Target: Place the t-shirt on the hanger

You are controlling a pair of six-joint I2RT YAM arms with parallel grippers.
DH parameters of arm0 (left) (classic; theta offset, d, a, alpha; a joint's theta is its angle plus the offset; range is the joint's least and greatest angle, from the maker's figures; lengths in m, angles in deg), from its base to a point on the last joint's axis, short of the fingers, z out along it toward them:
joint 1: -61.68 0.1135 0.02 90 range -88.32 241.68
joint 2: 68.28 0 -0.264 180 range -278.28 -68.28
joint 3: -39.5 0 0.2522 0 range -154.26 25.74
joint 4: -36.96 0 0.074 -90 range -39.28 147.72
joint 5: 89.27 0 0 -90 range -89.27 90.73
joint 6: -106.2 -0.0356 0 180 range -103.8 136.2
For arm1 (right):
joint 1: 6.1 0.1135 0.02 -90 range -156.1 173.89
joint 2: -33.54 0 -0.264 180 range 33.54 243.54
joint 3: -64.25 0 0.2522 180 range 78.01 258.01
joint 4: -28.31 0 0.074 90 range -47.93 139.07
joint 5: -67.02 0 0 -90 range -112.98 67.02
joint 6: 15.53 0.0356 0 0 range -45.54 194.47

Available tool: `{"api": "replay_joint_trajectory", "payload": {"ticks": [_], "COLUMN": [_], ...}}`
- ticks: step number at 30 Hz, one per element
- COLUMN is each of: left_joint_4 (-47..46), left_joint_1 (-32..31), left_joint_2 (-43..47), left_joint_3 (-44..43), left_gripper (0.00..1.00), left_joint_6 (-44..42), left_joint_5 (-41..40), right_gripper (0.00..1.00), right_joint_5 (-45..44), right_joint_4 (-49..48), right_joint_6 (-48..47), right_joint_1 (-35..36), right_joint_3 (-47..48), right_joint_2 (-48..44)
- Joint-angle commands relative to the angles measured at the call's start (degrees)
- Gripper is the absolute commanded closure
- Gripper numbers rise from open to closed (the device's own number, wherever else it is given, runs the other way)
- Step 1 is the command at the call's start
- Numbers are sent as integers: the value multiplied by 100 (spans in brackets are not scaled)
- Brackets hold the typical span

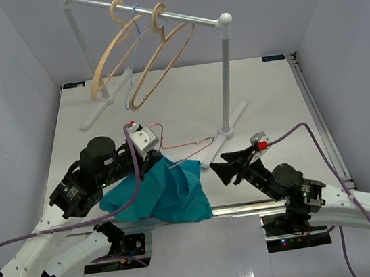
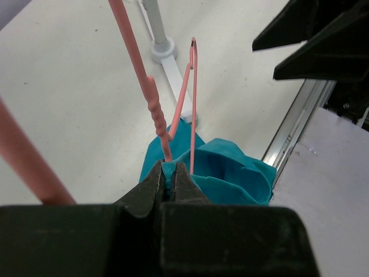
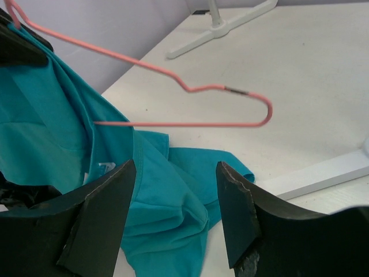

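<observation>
Left pincer (image 2: 170, 175) clenched on the t-shirt (image 1: 157, 195), which draped below it onto the tabletop (image 1: 269, 100).
The hanger (image 2: 154, 109) ran lengthwise from that grip toward my right pincer (image 3: 173, 213), which was spread and empty, the bent shoulder end just ahead of it.

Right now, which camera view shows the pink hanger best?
Right wrist: the pink hanger is large, sharp, its bent end clear against the table. Top external shows only a thin small outline; left wrist shows it foreshortened, partly blurred.

White table (image 1: 262, 101) — lavender walls (image 1: 0, 81), garment rack (image 1: 225, 71).
</observation>
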Motion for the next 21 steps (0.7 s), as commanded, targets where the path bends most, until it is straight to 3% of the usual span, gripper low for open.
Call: {"api": "replay_joint_trajectory", "payload": {"ticks": [1,13,21], "left_joint_4": [-562,-770,-821], "left_joint_1": [-2,-3,-2], "left_joint_2": [349,660,741], "left_joint_3": [94,431,499], "left_gripper": [100,100,100], "left_joint_6": [493,1034,1045], "left_joint_5": [-404,-585,-658], "right_gripper": [37,39,38], "right_joint_5": [182,128,-360], "right_joint_4": [-301,-1213,-978], "right_joint_6": [463,695,678], "right_joint_1": [1,456,809], "right_joint_3": [326,661,1132], "right_joint_2": [753,2116,2760]}}
